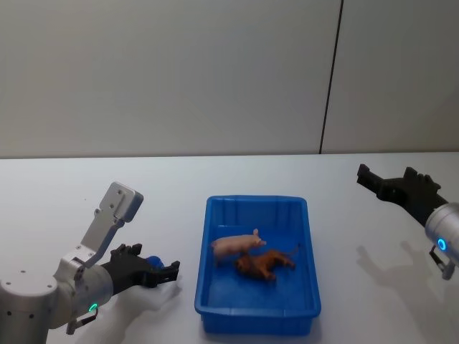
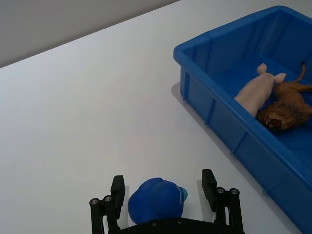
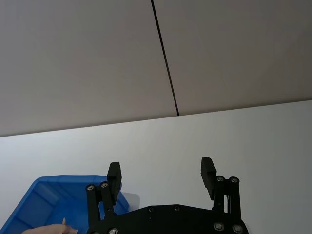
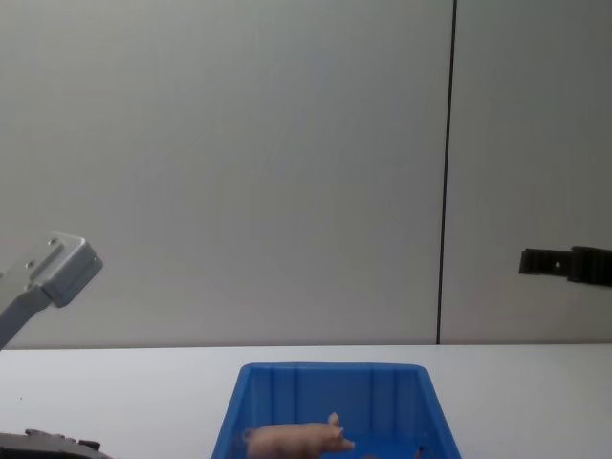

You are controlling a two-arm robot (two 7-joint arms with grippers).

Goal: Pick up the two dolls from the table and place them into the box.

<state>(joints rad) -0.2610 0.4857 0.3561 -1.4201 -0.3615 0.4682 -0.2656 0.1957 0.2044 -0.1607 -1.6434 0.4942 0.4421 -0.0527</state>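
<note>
Two animal figures are inside the blue box (image 1: pixel 258 201) at the table's (image 1: pixel 79 186) middle. The pale pink pig (image 1: pixel 235 246) stands upright, and the reddish-brown figure (image 1: pixel 264 265) rests against it on the near side. The left wrist view shows the pig (image 2: pixel 253 90) and the brown figure (image 2: pixel 287 107) past the box's rim (image 2: pixel 222 33). My left gripper (image 1: pixel 166 271) sits low over the table to the left of the box, open. Between its fingers (image 2: pixel 118 187) is a small blue doll. My right gripper (image 1: pixel 384 179) hangs raised at the far right, open and holding nothing.
White tabletop spreads wide on both sides of the box. A grey wall with a dark vertical seam (image 1: pixel 330 79) stands behind the table. The left arm's grey housing (image 1: pixel 120 201) rises above its gripper.
</note>
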